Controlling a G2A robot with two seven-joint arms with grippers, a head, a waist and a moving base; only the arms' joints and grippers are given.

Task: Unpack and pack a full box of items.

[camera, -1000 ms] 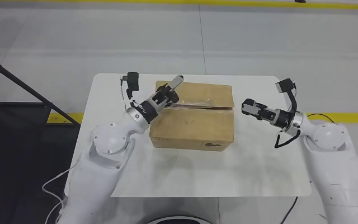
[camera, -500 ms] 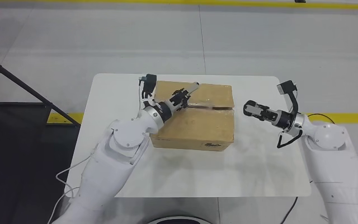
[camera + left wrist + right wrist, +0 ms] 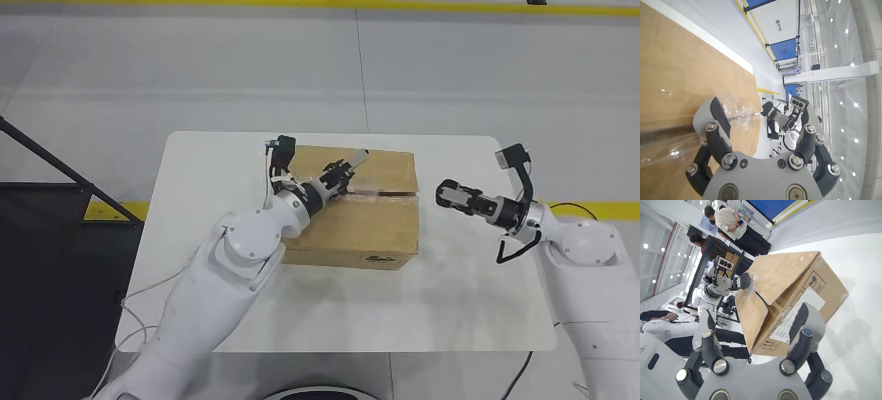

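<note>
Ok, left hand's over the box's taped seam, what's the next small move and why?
Probably close the left hand on the crumpled clear tape at the seam of the box and peel it along. The hand is open, one finger sits against the lifted tape, and the box is not open yet.
</note>
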